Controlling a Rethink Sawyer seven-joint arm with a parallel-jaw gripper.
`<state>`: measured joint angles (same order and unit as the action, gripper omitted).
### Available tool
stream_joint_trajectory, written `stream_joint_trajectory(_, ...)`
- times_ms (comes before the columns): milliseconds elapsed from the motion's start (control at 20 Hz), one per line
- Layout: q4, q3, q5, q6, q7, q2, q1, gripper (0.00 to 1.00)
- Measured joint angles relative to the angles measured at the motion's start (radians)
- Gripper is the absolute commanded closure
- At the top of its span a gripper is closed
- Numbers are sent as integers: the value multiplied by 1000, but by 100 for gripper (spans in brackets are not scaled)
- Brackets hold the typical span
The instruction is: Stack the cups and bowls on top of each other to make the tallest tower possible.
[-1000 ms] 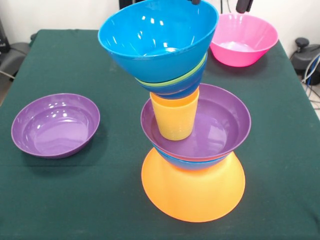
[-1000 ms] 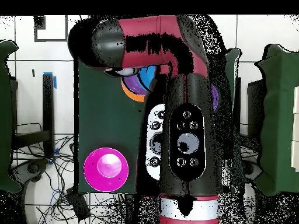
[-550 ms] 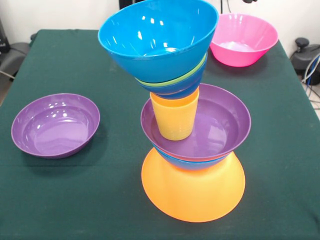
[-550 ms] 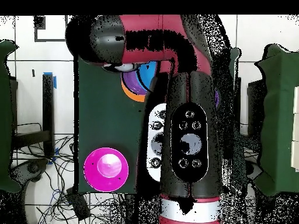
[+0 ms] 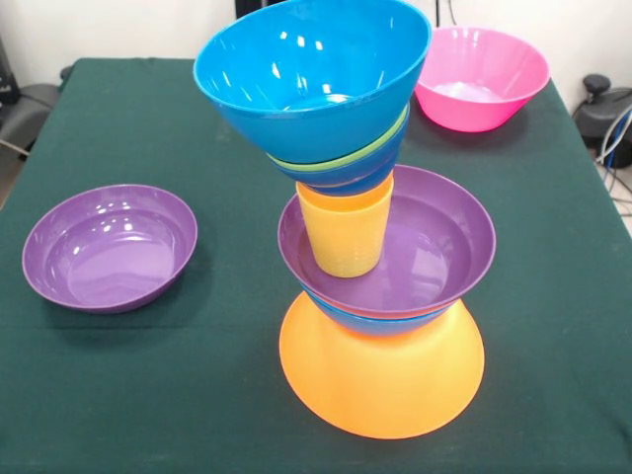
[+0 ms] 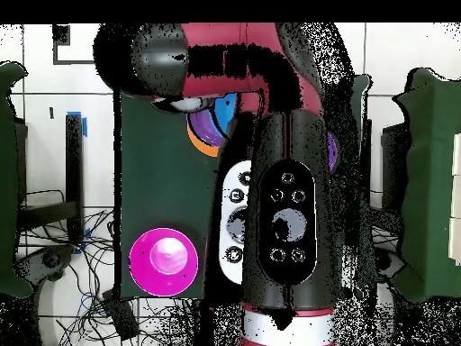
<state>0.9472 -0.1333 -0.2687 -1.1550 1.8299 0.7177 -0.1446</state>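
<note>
Tower [image 5: 380, 296] built centre frame; purple bowl [image 5: 109, 245] left, pink bowl [image 5: 481, 77] upper right unstacked. Claw open, raised high.

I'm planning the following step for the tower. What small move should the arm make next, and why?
Probably swing toward the loose purple bowl or the pink bowl: both sit upright on the table, apart from the tower. The top blue bowl already tilts, so any approach should be gentle. The gripper is not visible in the front view.
</note>
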Motion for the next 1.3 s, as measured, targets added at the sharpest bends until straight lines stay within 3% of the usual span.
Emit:
stream_joint_trajectory(600, 144, 89, 42, 41, 75, 80, 122, 0)
stream_joint_trajectory(850, 242, 154, 43, 136, 188, 119, 202, 0)
stream_joint_trajectory(1300, 339, 220, 43, 282, 301, 124, 257, 0)
